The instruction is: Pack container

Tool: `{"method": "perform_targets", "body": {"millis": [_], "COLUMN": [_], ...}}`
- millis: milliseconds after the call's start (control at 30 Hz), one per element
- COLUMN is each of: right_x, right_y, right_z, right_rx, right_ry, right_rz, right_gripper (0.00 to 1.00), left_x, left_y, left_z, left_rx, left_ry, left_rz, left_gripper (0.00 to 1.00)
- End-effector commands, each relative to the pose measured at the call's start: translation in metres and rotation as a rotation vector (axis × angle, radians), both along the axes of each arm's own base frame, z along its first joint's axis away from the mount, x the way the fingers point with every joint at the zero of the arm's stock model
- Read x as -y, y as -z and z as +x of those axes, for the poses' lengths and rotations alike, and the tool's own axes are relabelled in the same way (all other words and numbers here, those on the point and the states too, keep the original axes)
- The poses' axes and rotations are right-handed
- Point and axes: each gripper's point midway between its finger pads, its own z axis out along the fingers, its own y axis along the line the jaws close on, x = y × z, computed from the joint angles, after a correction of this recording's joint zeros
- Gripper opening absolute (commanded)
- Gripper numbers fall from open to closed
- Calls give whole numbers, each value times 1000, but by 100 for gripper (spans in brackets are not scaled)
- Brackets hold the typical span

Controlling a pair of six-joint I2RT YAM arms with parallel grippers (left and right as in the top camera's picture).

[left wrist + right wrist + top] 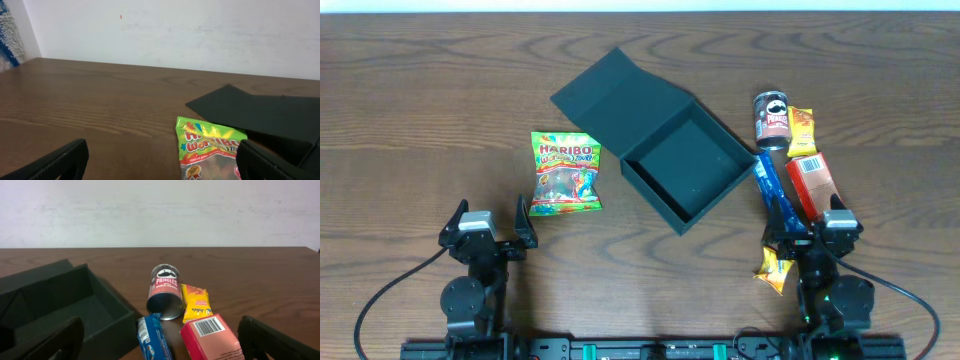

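Observation:
The dark teal-black square container (685,165) lies open and empty mid-table, its flap lid (610,95) folded back to the far left; it also shows in the right wrist view (65,305). A Haribo bag (565,175) lies left of it, seen in the left wrist view (212,147). Right of it lie a Pringles can (771,118), a yellow packet (802,128), an orange-red carton (810,185) and a blue pack (775,190). My left gripper (490,230) is open, just near of the Haribo bag. My right gripper (815,232) is open, near the carton and blue pack.
A second yellow packet (775,268) lies at the near right beside my right arm. The lid shows in the left wrist view (260,107). A white wall stands behind the table's far edge.

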Motion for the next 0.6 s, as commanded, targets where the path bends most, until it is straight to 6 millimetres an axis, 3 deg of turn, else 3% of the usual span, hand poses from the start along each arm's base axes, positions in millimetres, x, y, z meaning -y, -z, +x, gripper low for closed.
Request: {"method": "perform_targets", "body": {"millis": [0, 567], "right_x": [2, 2], "right_y": [2, 2], "right_z": [0, 0], "right_rx": [-6, -6], "right_ry": [8, 8], "right_rz": [-12, -12], "right_gripper": [99, 99], "left_x": [2, 0], "left_y": [17, 17], "left_z": [-2, -2], "left_rx": [-61, -60], "left_ry": [13, 2], "left_rz": [11, 13], "left_gripper": [95, 95]}}
